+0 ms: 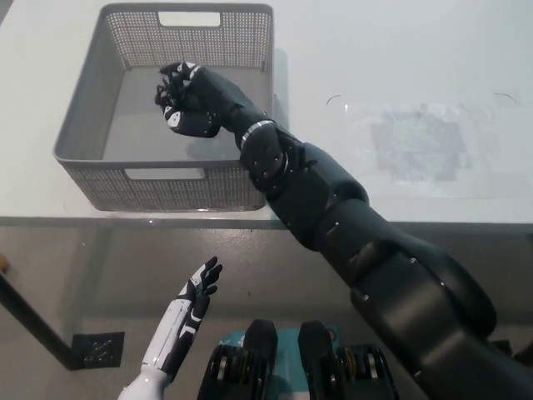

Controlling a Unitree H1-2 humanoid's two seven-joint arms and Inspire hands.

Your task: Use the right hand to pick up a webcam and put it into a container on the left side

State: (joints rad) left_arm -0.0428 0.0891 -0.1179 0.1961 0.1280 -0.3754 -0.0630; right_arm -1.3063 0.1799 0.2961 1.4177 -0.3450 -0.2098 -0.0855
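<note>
— White bench is carrying a grey perforated basket on its left side, right?
— Yes. Reaching across from the lower right, the right robot hand is hovering over the basket's inside, fingers curled together around something dark; whether that is the webcam I cannot tell.
— And the left robot hand?
— It is held in front of the bench edge, fingers spread, holding nothing.

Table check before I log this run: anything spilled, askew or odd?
Nothing spilled or askew. The basket sits squarely on the table. Only oddity: a pale scuffed patch on the table right of it. The right hand is over the basket.
</note>
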